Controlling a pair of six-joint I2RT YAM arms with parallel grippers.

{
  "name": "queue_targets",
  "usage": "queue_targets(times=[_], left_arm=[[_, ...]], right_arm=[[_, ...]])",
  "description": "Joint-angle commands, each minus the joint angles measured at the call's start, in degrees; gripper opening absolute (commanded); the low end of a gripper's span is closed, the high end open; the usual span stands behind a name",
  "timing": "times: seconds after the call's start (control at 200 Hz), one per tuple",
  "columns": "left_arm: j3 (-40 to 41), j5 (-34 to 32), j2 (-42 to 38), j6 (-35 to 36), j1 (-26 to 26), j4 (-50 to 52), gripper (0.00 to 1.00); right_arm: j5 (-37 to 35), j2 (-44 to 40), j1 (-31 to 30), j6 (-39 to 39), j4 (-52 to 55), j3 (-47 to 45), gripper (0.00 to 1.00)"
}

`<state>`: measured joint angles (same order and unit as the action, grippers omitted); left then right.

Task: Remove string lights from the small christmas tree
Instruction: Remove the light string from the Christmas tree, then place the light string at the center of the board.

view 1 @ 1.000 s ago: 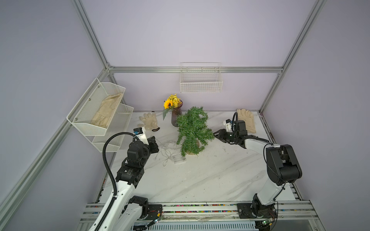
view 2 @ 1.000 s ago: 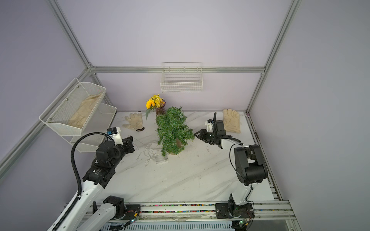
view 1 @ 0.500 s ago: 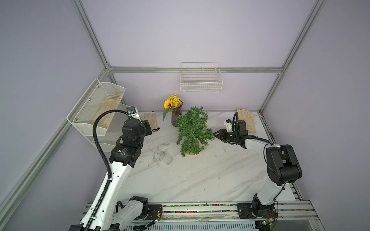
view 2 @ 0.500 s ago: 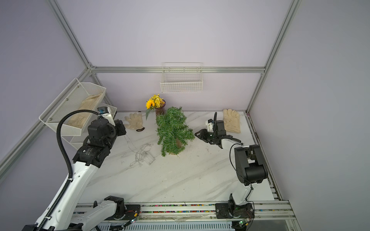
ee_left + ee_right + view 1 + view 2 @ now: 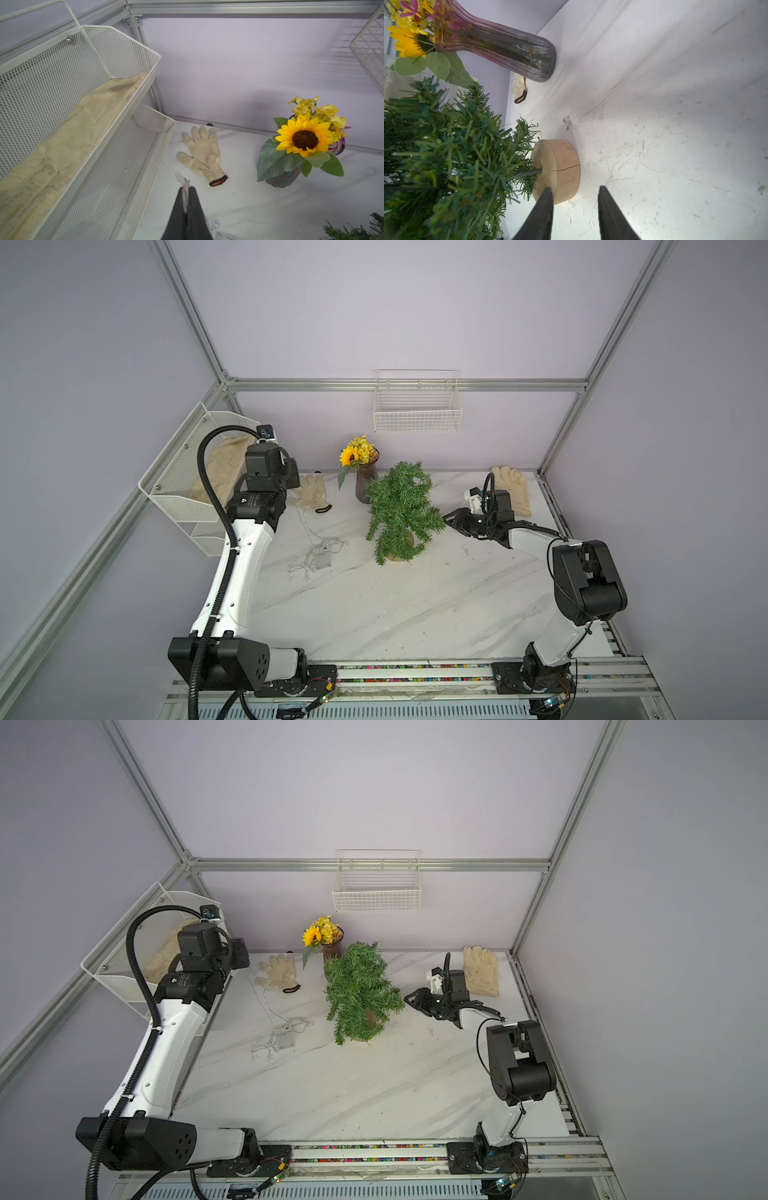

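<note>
The lights [image 5: 321,558] are off the tree [image 5: 401,510]. Most of the strand and its clear box lie in a heap on the table [image 5: 415,614], below my left gripper [image 5: 187,190] and between it and the tree. One thin strand rises from the heap to my left jaws, which are fully closed on it. A small clear star sticks out past the tips. Ahead of these jaws lies a glove [image 5: 202,155], and beside them hangs a rack [image 5: 124,52]. My right gripper [image 5: 575,189] is low, just beside the tree's base [image 5: 562,164]. Its jaws are partly open and hold nothing. One tip is in front of the base, and I cannot tell if it touches. Beyond the tree from these jaws stands a vase [image 5: 500,47].
</note>
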<state>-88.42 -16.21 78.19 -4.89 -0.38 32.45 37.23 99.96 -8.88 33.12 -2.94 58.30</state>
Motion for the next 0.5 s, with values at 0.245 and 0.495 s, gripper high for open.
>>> queue_targets(times=[0.245, 0.495], left_arm=[[10.36, 10.44, -4.93, -8.72, -0.01, -5.08, 0.0], [28.98, 10.19, -8.35, -17.18, -2.83, -14.06, 0.0]], right_arm=[[1.43, -1.53, 0.46, -0.39, -2.01, -1.47, 0.39], [2.25, -1.6, 0.45, 0.5, -3.15, -2.75, 0.39]])
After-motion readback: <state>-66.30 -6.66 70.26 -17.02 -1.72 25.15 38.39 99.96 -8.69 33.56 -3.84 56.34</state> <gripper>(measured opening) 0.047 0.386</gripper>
